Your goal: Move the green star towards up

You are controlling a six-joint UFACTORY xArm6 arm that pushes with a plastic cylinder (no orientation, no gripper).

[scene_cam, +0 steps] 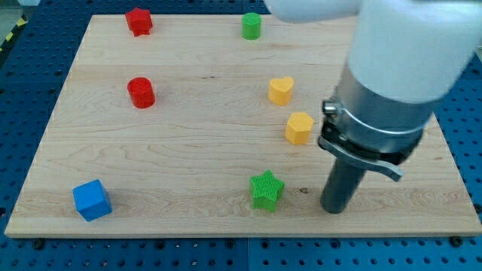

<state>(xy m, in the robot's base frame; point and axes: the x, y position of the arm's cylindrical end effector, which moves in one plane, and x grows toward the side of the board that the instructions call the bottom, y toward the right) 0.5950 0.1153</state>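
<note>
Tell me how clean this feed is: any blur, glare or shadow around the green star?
Camera view: green star sharp, evenly lit, soft shadow only; my tip crisp, to the star's right, apart; the arm's white body near the lens looks soft and bright.

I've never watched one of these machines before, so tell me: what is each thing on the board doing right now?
My tip: on the board, right of the green star, apart.
Green star: untouched.
Green cylinder: upright, top edge.
Red star: top left.
Red cylinder: upright.
Yellow heart: alone.
Yellow hexagon: alone.
Blue cube: bottom left.
</note>
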